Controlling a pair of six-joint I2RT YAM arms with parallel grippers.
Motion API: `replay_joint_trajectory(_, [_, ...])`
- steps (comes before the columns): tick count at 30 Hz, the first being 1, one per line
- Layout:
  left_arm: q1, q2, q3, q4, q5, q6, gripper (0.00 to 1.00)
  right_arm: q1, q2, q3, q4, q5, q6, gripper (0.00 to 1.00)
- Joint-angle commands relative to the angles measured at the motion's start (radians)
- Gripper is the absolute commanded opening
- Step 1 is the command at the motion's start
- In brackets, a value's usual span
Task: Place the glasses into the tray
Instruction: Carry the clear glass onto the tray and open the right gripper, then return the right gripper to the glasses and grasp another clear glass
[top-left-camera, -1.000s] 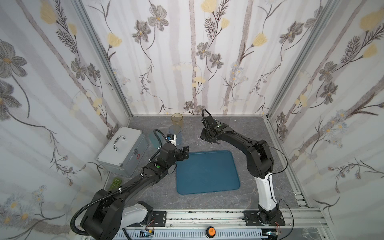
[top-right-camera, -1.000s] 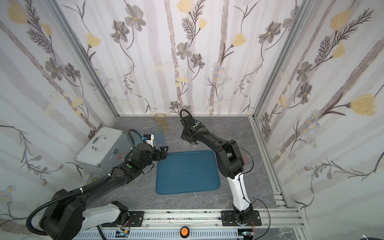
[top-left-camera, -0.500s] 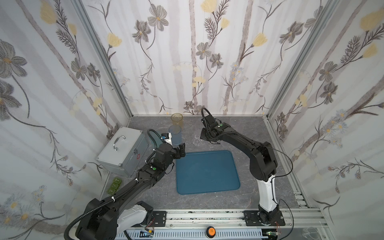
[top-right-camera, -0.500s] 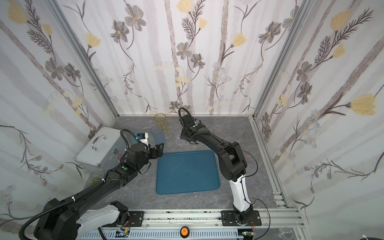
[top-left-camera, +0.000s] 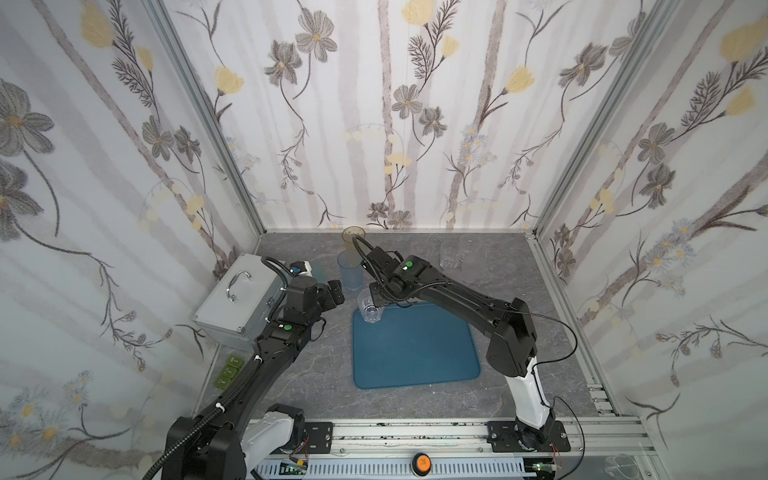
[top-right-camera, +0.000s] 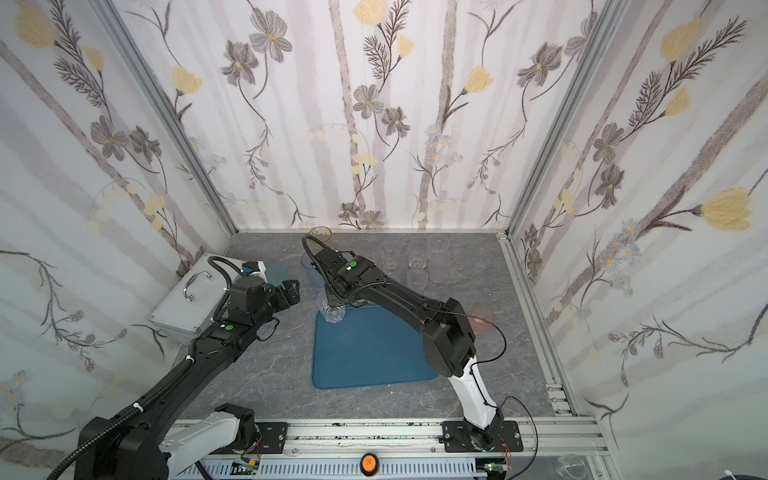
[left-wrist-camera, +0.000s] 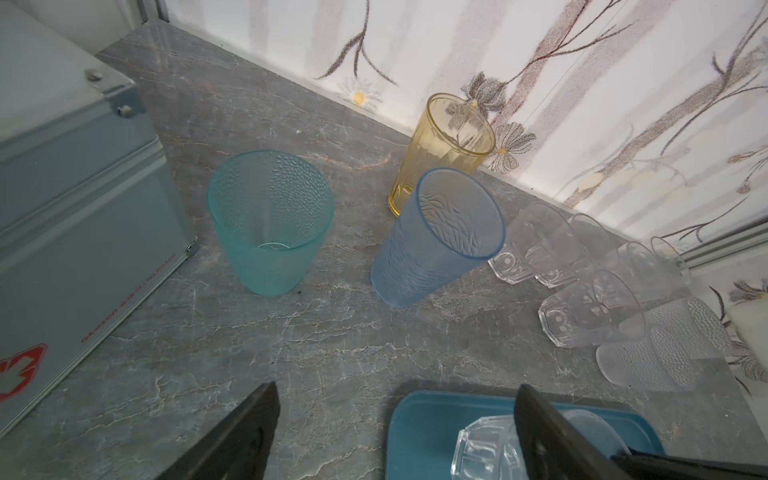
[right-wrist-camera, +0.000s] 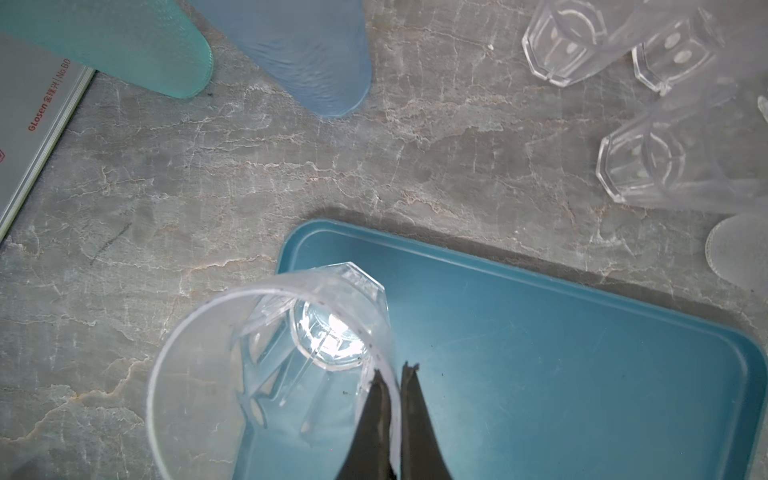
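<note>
The right gripper (right-wrist-camera: 395, 370) is clamped on the rim wall of a clear faceted glass (right-wrist-camera: 291, 353), one finger inside and one outside. The glass is tilted over the far left corner of the tray (right-wrist-camera: 540, 353); base contact cannot be confirmed. The left gripper (left-wrist-camera: 397, 386) hangs spread wide and empty beside the silver case (top-left-camera: 237, 295). The teal glass (left-wrist-camera: 270, 224), blue glass (left-wrist-camera: 440, 237) and amber glass (left-wrist-camera: 449, 145) stand on the table (left-wrist-camera: 332, 332).

Grey desk (top-left-camera: 324, 374) carries the tray (top-left-camera: 415, 357) under the right hand (right-wrist-camera: 395, 370). Silver case (top-left-camera: 249, 309) sits beside the left hand (left-wrist-camera: 397, 388). Teal tumbler (left-wrist-camera: 270, 224), blue tumbler (left-wrist-camera: 436, 245) and amber tumbler (left-wrist-camera: 449, 145) stand ahead of it, clear glasses (right-wrist-camera: 561, 45) ahead of the right hand.
</note>
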Motion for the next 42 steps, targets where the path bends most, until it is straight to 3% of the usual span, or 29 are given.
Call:
replay_joint_trajectory(1, [0.004,-0.007,-0.005,-0.012,0.029,-0.015,0.91,0.015,0.065,0.065,-0.047,0.010,-0.043,0.05])
replay_joint_trajectory(11, [0.004,0.002,-0.011,-0.009,0.039,-0.029,0.90,0.014,0.161,0.141,-0.043,0.009,-0.043,0.09])
replay_joint_trajectory(16, [0.004,0.000,-0.013,-0.009,0.041,-0.031,0.89,0.004,0.158,0.144,-0.024,-0.056,-0.031,0.33])
replay_joint_trajectory(24, [-0.005,-0.006,0.016,-0.012,0.023,-0.024,0.85,-0.087,-0.065,-0.038,0.187,-0.244,0.047,0.41])
replay_joint_trajectory(25, [-0.017,-0.003,0.027,-0.012,0.006,-0.018,0.84,-0.135,-0.098,-0.061,0.199,-0.243,0.053,0.42])
replay_joint_trajectory(32, [-0.290,0.160,0.210,-0.002,-0.157,0.101,0.85,-0.358,-0.212,-0.235,0.251,-0.088,0.060,0.44])
replay_joint_trajectory(37, [-0.439,0.360,0.344,0.012,-0.154,0.161,0.88,-0.448,-0.172,-0.232,0.249,-0.020,0.025,0.44])
replay_joint_trajectory(42, [-0.499,0.502,0.410,0.018,-0.108,0.179,0.89,-0.489,-0.090,-0.190,0.249,-0.037,-0.010,0.43])
